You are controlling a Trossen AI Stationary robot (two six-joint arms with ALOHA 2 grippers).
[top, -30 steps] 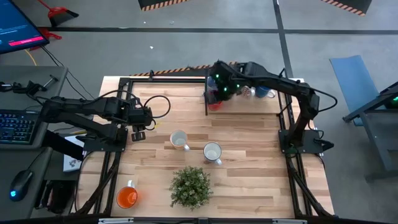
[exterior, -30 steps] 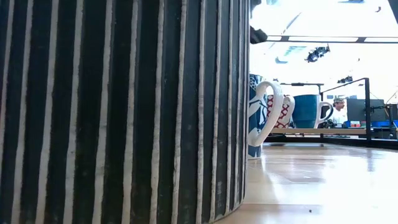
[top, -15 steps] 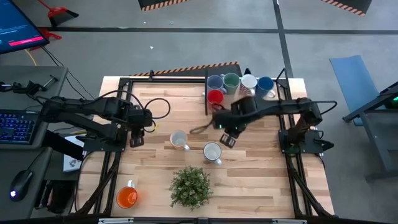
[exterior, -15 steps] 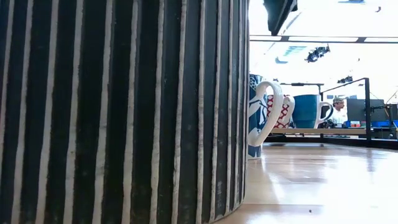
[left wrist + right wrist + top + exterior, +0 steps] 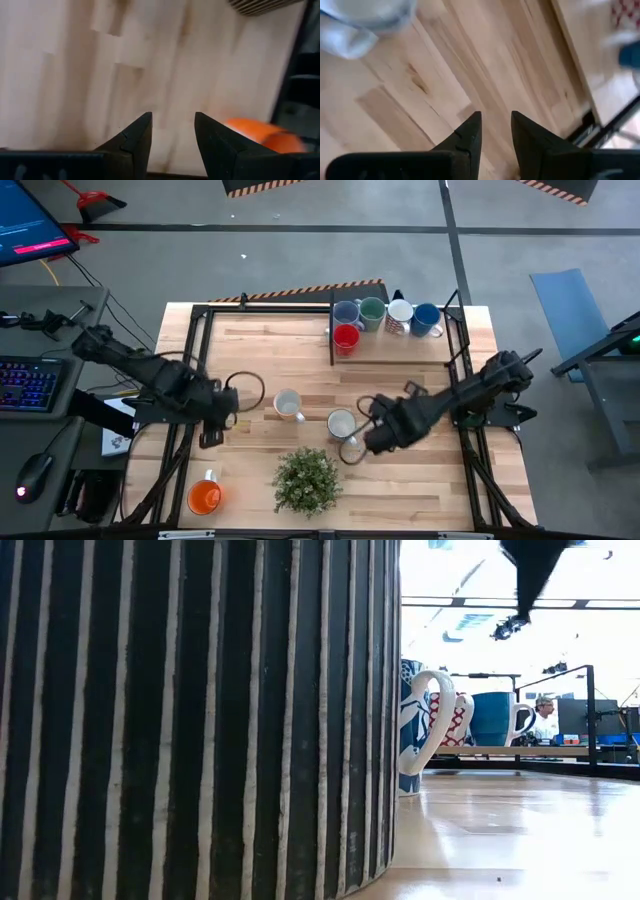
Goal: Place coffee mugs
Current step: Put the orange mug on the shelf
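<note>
Five coffee mugs stand at the far edge: lavender-blue (image 5: 347, 313), green (image 5: 372, 310), white with red pattern (image 5: 399, 315), blue (image 5: 427, 319) and red (image 5: 346, 338). A cream mug (image 5: 288, 404) and a white mug (image 5: 341, 423) stand mid-table. An orange mug (image 5: 204, 497) sits near the left front corner. My right gripper (image 5: 396, 410) hovers open just to the right of the white mug (image 5: 365, 17), fingers pointing steeply down. My left gripper (image 5: 208, 437) hovers open over bare wood, on the far side of the orange mug (image 5: 260, 135).
A leafy potted plant (image 5: 307, 480) stands at the near middle; its striped pot (image 5: 200, 720) fills the low view's left. A dark frame (image 5: 332, 330) borders the far mugs. Bare wood (image 5: 420, 490) lies to the plant's right. A person (image 5: 545, 720) shows far behind the table.
My right gripper has swung from the row of mugs at the far edge toward the near edge, sinking and rolling, and now hangs beside the white mug. My left gripper has swung toward the near edge, toward the orange mug. No mug has moved.
</note>
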